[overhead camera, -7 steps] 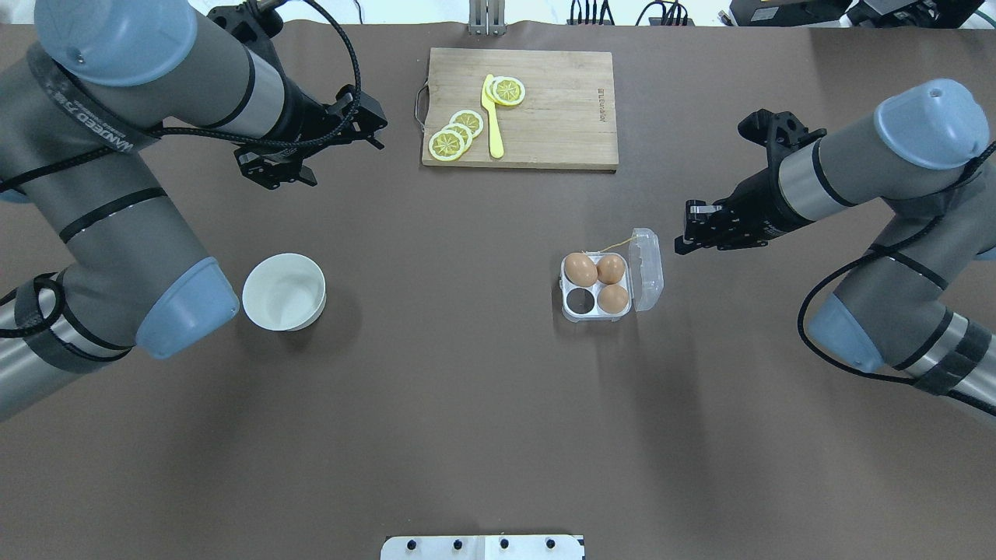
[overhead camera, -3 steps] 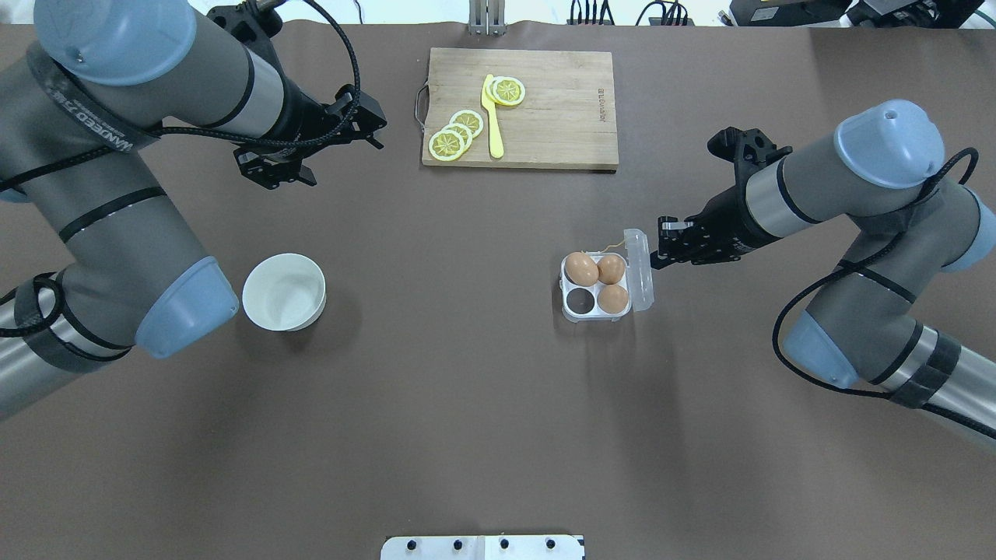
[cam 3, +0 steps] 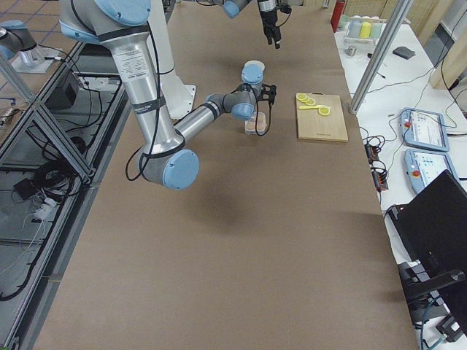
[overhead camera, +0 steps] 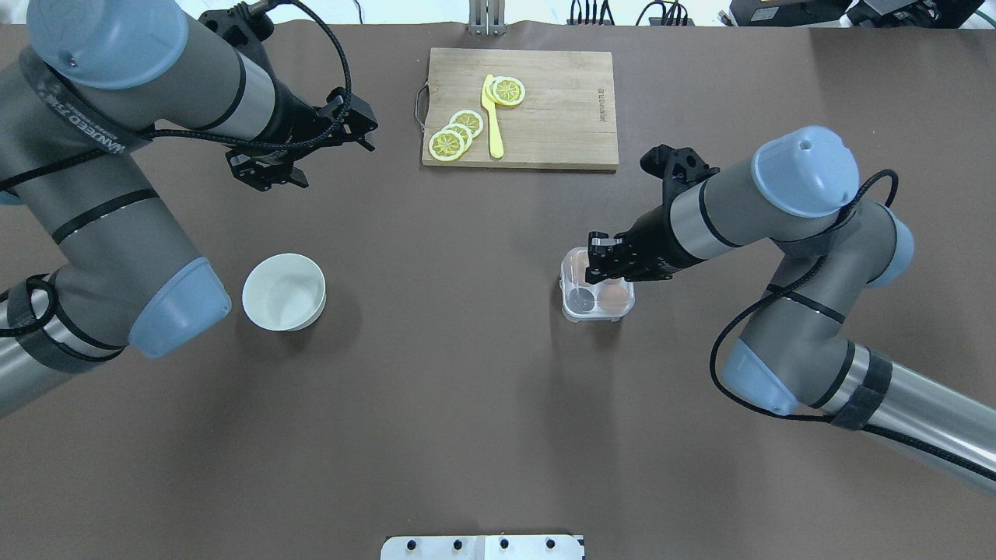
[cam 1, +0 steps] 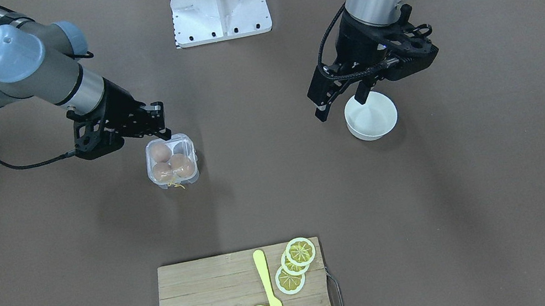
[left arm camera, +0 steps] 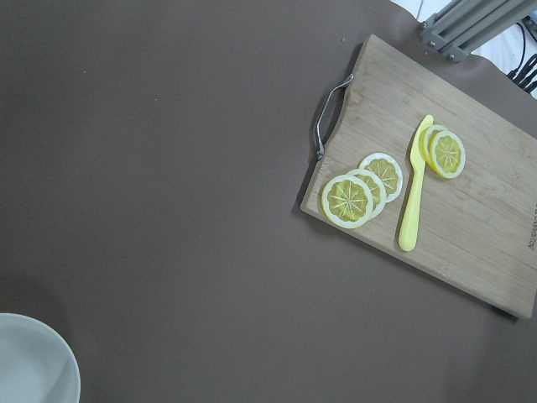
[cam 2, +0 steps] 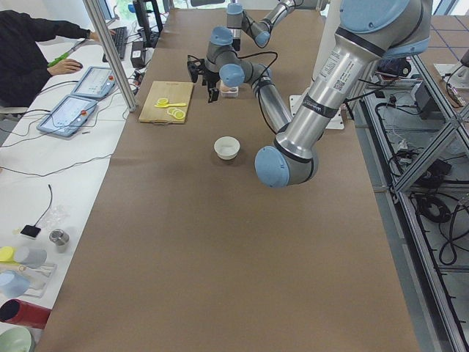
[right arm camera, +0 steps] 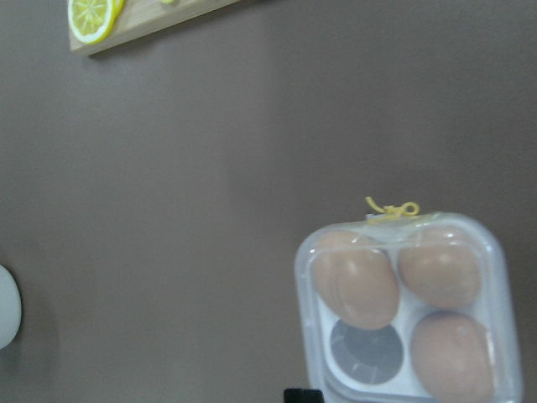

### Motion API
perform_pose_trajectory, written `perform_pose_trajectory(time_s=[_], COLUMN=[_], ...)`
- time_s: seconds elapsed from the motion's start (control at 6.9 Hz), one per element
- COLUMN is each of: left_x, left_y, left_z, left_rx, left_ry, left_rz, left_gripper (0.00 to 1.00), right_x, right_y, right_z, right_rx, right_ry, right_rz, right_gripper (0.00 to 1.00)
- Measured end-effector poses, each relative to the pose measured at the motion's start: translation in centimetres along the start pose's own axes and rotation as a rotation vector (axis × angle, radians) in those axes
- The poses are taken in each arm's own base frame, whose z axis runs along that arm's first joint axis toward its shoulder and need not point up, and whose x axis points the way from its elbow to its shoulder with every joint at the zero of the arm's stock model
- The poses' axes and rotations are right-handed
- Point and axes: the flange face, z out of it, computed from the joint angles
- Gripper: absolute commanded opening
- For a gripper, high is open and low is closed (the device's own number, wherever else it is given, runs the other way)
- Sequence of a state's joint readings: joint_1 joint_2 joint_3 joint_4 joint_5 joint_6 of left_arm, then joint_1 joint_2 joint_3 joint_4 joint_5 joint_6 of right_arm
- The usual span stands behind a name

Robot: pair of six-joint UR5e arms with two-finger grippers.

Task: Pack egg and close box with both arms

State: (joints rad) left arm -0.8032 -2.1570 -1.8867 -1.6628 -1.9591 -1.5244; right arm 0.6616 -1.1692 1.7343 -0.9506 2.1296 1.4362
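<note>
**Closing step, both arms in view.** The table [overhead camera: 467,435] carries everything. You see the left arm [overhead camera: 117,218] raised well apart from the work. The right arm [overhead camera: 778,202] reaches in over the box.

The cutting board [overhead camera: 560,117], with lemon slices [overhead camera: 455,132] and a yellow knife [overhead camera: 492,117], lies on the far side of the table from the robot. The white bowl [overhead camera: 311,311] stands empty on the robot's left.

The box [cam 1: 150,166] sits mid-table with its clear lid folded over the cells. Whether the lid has latched cannot be told. Three eggs [right arm camera: 352,277] fill three cells and the fourth cell [right arm camera: 365,348] shows bare. The yellow string [right arm camera: 390,210] trails from the box's far rim.

The right gripper [overhead camera: 597,264] has its fingers drawn together, holding nothing, and hangs over the lid on the side nearer the board. The left gripper [cam 1: 339,106] is spread and empty above the bowl's neighbourhood.

No loose egg is visible, so packing looks finished. Judge the next move as a firm downward press on the lid's free edge, with your left arm staying idle near the bowl.

Every table edge is well apart from the box. Bare surface lies between the left gripper and the box, and only the bowl stands near that path.
</note>
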Motion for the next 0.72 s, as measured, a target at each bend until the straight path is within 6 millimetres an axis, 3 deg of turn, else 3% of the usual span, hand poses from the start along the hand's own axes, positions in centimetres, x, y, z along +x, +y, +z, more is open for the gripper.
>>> perform_pose_trajectory(time_s=[0.14, 0.43, 0.72], left_x=[-0.2, -2.0, -5.9], left_y=[-0.4, -1.9, -6.1], left_z=[0.0, 0.3, -0.8], left_rx=[0.007, 0.030, 0.063], left_ry=[-0.004, -0.031, -0.074], left_rz=[-0.004, 0.026, 0.104], left_gripper=[0.98, 0.98, 0.98], right_x=[-1.4, -2.3, -0.4], right_y=[0.1, -2.5, -7.3], right_z=[-0.3, -3.5, -9.9], right_rx=[0.016, 0.057, 0.093], right_ry=[-0.017, 0.011, 0.132], right_rz=[0.010, 0.073, 0.064], right_gripper=[0.99, 1.00, 1.00])
